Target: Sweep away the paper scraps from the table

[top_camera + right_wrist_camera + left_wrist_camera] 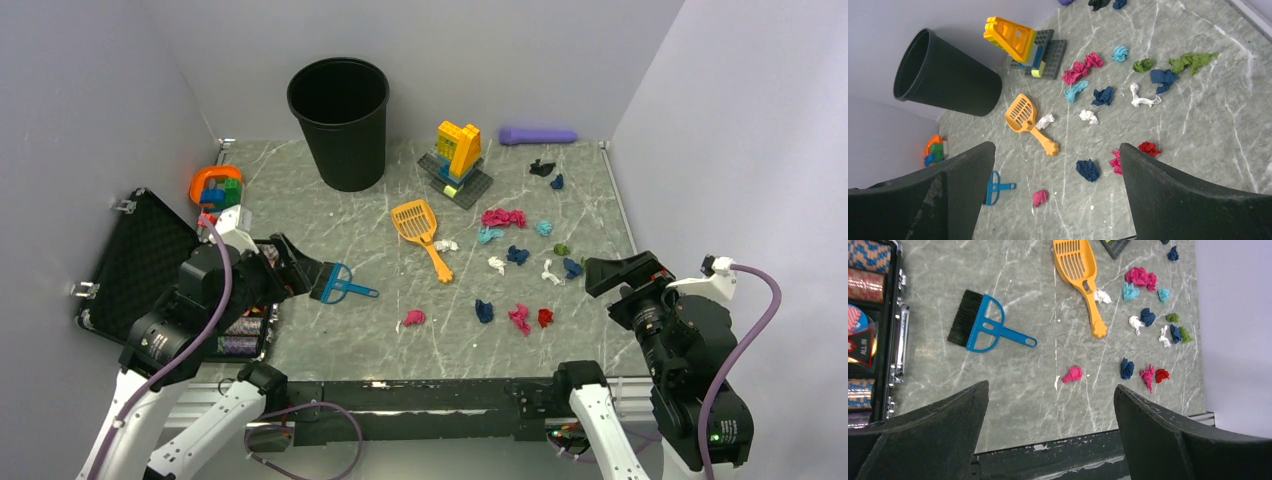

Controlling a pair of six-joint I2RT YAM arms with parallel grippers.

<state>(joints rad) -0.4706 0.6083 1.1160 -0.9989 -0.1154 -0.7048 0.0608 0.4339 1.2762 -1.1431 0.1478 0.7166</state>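
Several small paper scraps (503,217) in pink, teal, dark blue, green, white, red and black lie scattered over the right half of the table (360,340). One pink scrap (1072,374) sits alone near the front. A dark blue scrap (1088,169) shows in the right wrist view. A blue hand brush (340,286) lies left of centre and an orange slotted scoop (420,228) lies in the middle. My left gripper (305,268) (1051,386) hovers open just left of the brush. Open and holding nothing, my right gripper (622,272) (1058,146) hangs at the right edge, beside the scraps.
A black bin (340,120) stands at the back. The yellow-and-orange brick build (458,155) and a purple object (538,135) sit at the back right. An open black case (135,260) with poker chips lies left, with coloured toys (215,187) behind it. A metal rail (440,385) edges the front.
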